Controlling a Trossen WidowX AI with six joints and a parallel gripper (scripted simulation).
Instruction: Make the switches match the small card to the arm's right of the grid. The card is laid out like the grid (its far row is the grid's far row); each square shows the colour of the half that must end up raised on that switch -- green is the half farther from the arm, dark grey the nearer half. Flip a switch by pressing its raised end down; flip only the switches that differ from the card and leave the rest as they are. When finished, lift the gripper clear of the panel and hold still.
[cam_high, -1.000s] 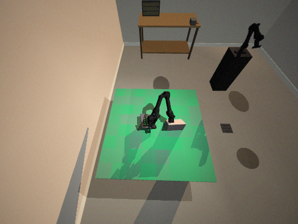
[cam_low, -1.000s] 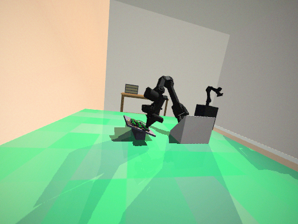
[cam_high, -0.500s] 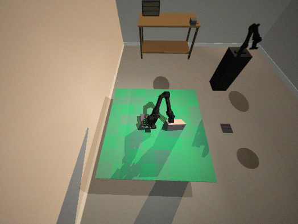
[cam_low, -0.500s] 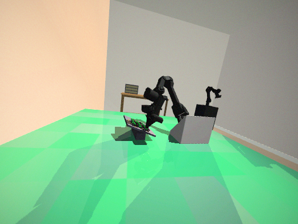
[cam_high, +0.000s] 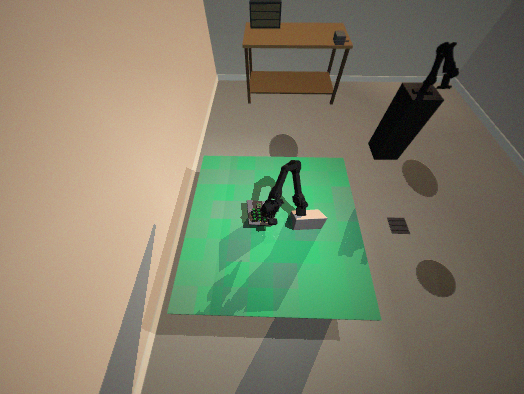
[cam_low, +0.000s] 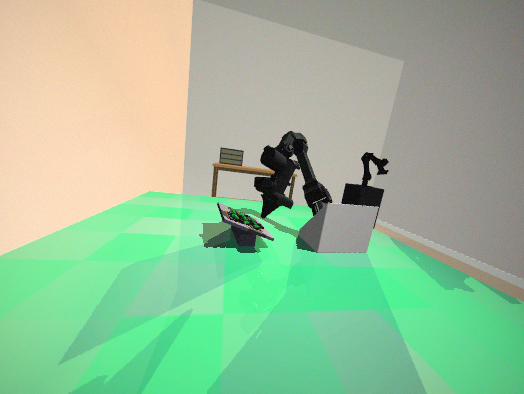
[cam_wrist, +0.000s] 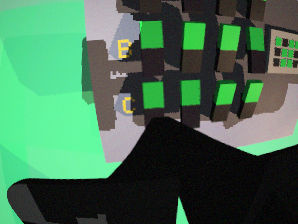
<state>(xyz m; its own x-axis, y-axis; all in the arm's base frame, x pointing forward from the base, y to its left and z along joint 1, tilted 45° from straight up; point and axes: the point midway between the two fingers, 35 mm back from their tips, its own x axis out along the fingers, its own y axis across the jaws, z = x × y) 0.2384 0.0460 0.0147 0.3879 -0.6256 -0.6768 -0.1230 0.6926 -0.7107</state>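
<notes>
A tilted grey panel (cam_high: 249, 216) (cam_low: 224, 211) (cam_wrist: 109, 43) stands on the green mat and carries a grid of rocker switches (cam_high: 257, 213) (cam_low: 243, 218) (cam_wrist: 193, 39), each half green and half dark grey. Yellow row letters mark its left edge in the wrist view. The small card (cam_wrist: 285, 51) with green and dark squares lies at the panel's right edge. My gripper (cam_high: 271, 218) (cam_low: 264, 213) (cam_wrist: 159, 125) is shut with nothing between its fingers. It hangs just above the near edge of the panel, by the row marked C. Its dark body hides the view's lower half.
The arm stands on a pale block (cam_high: 309, 219) (cam_low: 341, 228) beside the panel. The green mat (cam_high: 300, 280) (cam_low: 150, 280) spreads around both. A wooden table (cam_high: 295, 42) (cam_low: 235, 170) stands at the far wall; a black pedestal with a second arm (cam_high: 406, 120) (cam_low: 364, 192) stands far right.
</notes>
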